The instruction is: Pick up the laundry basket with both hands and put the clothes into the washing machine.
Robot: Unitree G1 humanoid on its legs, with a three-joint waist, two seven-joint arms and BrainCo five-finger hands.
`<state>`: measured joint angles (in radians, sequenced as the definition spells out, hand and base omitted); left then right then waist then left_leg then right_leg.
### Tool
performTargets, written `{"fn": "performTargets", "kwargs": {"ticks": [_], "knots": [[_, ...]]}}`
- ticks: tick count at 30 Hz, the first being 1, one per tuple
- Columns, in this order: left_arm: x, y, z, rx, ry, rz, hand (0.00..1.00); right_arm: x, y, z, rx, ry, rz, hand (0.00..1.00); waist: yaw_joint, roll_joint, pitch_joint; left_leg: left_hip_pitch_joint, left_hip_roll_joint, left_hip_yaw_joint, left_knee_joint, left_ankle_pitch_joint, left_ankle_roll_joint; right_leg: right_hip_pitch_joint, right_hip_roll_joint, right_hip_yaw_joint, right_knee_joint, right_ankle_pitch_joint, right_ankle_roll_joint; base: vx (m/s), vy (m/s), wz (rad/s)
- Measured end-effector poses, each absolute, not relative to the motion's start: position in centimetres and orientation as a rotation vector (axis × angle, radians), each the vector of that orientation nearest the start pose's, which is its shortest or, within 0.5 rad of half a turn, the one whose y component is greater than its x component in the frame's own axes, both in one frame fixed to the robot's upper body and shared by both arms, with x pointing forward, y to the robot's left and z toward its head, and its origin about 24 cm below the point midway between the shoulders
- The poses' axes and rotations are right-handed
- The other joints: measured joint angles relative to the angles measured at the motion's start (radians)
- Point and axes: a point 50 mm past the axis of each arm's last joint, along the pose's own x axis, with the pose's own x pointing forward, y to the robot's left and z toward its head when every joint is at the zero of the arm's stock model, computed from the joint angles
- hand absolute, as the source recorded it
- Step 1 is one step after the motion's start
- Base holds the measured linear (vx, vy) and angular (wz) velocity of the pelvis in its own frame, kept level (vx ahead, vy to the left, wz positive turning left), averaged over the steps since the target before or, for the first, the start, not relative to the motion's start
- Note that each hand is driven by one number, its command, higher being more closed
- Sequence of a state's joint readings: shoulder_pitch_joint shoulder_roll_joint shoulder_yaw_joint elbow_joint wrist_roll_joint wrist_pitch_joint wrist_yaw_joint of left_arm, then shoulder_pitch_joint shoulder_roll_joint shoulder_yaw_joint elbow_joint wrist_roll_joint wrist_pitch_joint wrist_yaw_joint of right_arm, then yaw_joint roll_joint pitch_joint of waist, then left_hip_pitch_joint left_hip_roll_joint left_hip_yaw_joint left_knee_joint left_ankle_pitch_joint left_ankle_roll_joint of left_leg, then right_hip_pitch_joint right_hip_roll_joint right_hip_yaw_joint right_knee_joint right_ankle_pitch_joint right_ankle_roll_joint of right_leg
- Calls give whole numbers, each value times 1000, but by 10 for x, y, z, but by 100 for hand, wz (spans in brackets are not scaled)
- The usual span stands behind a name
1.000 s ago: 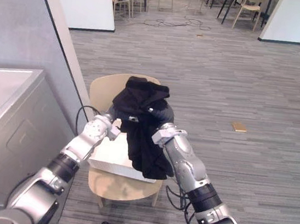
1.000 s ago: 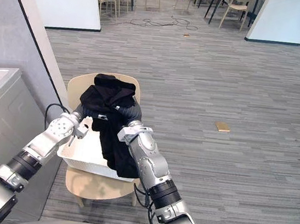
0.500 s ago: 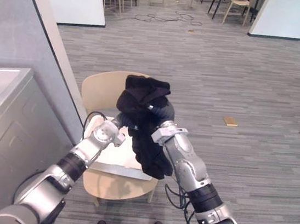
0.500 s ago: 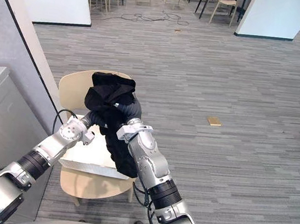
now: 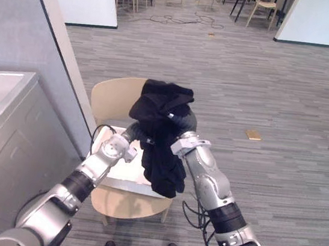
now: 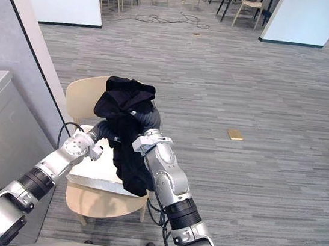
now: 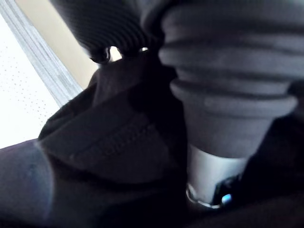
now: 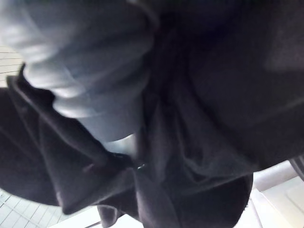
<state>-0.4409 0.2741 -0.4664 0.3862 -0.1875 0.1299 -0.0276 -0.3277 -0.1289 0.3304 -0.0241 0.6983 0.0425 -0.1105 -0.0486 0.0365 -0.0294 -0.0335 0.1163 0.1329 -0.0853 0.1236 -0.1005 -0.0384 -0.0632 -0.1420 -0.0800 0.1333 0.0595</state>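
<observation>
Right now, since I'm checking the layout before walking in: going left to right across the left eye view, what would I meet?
First the washing machine → black clothes → small tan object on the floor.

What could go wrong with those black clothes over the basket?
The black clothes hang in a long tail past the white basket's near edge, so they might slip to the floor. Cloth covers the left hand and right hand, so it could snag there. The basket sits on a chair and could get tugged off.
</observation>
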Motion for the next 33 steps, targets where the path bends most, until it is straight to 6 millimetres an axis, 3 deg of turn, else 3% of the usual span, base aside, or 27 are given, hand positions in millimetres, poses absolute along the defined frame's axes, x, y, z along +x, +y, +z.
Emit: {"fn": "performTargets", "kwargs": {"ticks": [5,6,30,31,33], "knots": [[313,92,43,280,154,-448,0,291,-70,114,503,-89,391,100,5,-6,4,-2,0,-6,0,-1,1,2,0,-6,0,-3,-2,-3,1,4],[313,92,43,276,153,-449,100,291,-70,114,503,-89,391,100,6,-6,4,-2,0,-7,0,-1,1,2,0,-6,0,-3,-2,0,0,0],[307,65,46,183,147,-526,100,289,-67,113,499,-81,404,100,-10,-19,12,-1,0,-4,0,0,1,2,-1,-6,0,-1,2,0,0,0],[307,64,46,176,150,-521,100,289,-67,113,498,-80,406,0,-10,-19,13,-1,0,-4,0,0,1,1,-1,-6,0,-1,2,0,0,0],[307,64,45,167,157,-511,100,289,-67,113,497,-80,405,0,-10,-20,13,-1,0,-4,0,0,1,2,-1,-6,0,-1,2,0,0,0]]}}
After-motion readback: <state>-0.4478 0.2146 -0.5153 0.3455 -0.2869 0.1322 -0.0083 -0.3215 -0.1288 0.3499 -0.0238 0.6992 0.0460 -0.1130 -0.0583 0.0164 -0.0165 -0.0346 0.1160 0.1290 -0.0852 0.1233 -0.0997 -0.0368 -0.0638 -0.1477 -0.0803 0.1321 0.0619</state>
